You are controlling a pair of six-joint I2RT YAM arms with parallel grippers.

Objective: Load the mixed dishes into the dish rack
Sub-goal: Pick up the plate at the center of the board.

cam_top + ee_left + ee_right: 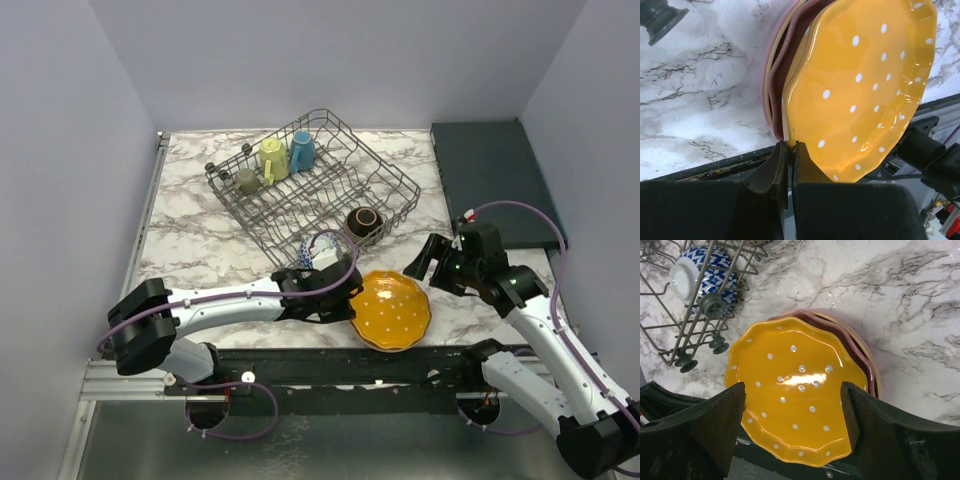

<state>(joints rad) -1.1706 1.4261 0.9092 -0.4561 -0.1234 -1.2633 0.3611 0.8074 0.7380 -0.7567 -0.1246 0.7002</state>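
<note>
Fingertips of my left gripper (789, 150) are clenched on the 9 o'clock rim of the orange plate (860, 95), which tops the pink plates (782, 65) at the near edge of the table (200, 260). My right gripper (792, 390) hangs released at its 2 o'clock. The dish rack (300, 195) stands at 11 o'clock, with bare marble at its 9 o'clock side.
</note>
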